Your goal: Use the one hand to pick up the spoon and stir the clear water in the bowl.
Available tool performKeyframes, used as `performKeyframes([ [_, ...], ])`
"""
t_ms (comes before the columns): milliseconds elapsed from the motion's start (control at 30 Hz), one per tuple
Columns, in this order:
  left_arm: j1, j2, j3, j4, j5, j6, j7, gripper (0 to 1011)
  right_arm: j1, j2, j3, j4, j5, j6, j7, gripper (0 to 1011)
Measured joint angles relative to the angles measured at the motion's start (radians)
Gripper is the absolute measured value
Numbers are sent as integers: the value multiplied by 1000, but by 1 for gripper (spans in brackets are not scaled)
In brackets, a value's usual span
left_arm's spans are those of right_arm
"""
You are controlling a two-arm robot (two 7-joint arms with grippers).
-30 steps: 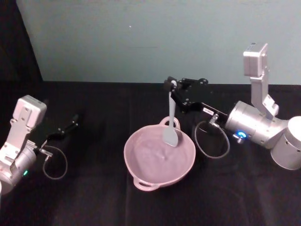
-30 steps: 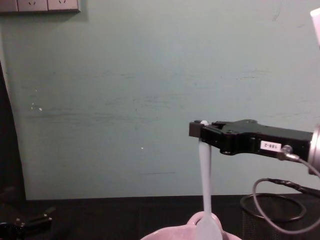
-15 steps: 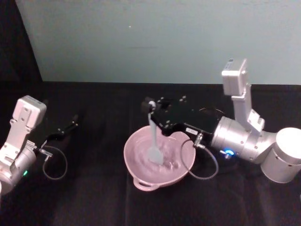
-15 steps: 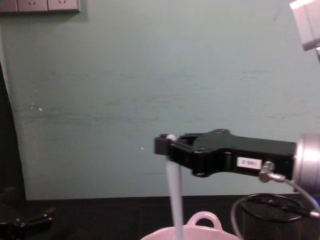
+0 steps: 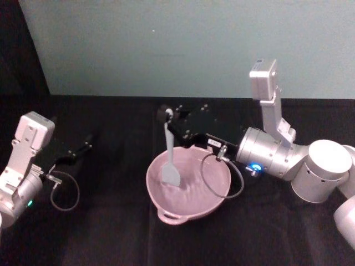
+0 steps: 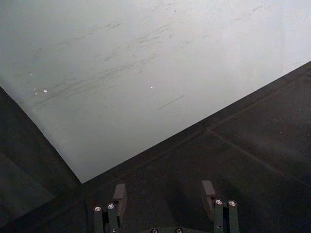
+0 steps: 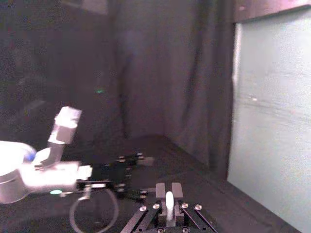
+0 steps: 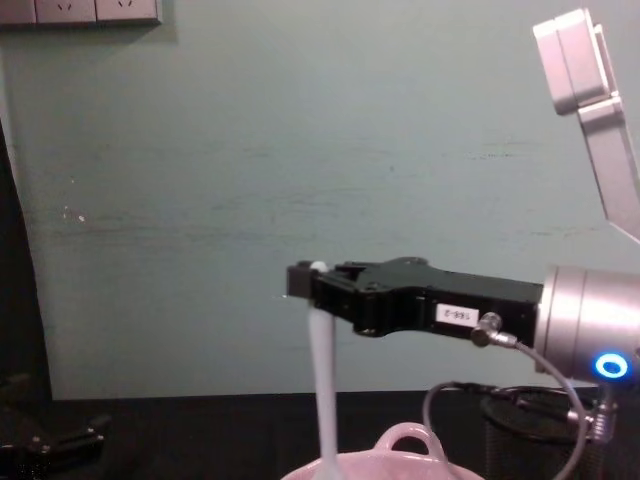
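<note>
The pale pink bowl (image 5: 154, 194) sits at the table's middle, its loop handle (image 8: 405, 439) toward the wall. The white spoon (image 5: 168, 148) hangs nearly upright, its flat blade down inside the left half of the bowl. My right gripper (image 5: 166, 116), black and blocky, reaches in from the right above the bowl's far left rim and is shut on the top of the spoon's handle (image 7: 168, 203). In the chest view the spoon (image 8: 322, 395) drops from the right gripper (image 8: 306, 281). My left gripper (image 5: 83, 148) rests parked at the table's left, fingers (image 6: 119, 194) apart with nothing between them.
A black wire-mesh cup (image 8: 535, 430) stands behind the right arm's cable at the right. The table is covered in black cloth (image 5: 111, 233), and a pale green wall (image 5: 166, 44) closes off the back. The left arm's silver wrist (image 7: 58, 160) lies far off across the table.
My right gripper has swept leftward with the spoon, carrying the blade from the bowl's far right side through the water to its left half. The left arm has not moved.
</note>
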Motion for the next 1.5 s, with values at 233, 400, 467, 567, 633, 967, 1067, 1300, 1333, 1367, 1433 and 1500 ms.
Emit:
performKeyframes([
  [233, 0, 0, 0, 0, 0, 0, 0, 1005, 24, -4, 45, 80, 22, -16, -17, 84],
  [400, 0, 0, 0, 0, 0, 0, 0, 1005, 13, 19, 74, 73, 27, -16, -37, 84],
  [467, 0, 0, 0, 0, 0, 0, 0, 1005, 1, 34, 86, 55, 27, -16, -44, 84],
  [567, 0, 0, 0, 0, 0, 0, 0, 1005, -16, 50, 94, 26, 27, -11, -51, 84],
  [633, 0, 0, 0, 0, 0, 0, 0, 1005, -31, 62, 97, 0, 25, -6, -55, 84],
  [967, 0, 0, 0, 0, 0, 0, 0, 1005, -81, 76, 62, -99, 18, 23, -42, 84],
  [1067, 0, 0, 0, 0, 0, 0, 0, 1005, -86, 64, 29, -118, 16, 32, -25, 84],
  [1300, 0, 0, 0, 0, 0, 0, 0, 1005, -75, 38, -15, -130, 12, 34, -5, 84],
  [1333, 0, 0, 0, 0, 0, 0, 0, 1005, -68, 34, -19, -124, 12, 32, -4, 84],
  [1367, 0, 0, 0, 0, 0, 0, 0, 1005, -68, 34, -19, -124, 12, 32, -4, 84],
  [1433, 0, 0, 0, 0, 0, 0, 0, 1005, -56, 27, -21, -105, 12, 27, -3, 84],
  [1500, 0, 0, 0, 0, 0, 0, 0, 1005, -43, 20, -20, -81, 12, 20, -3, 84],
])
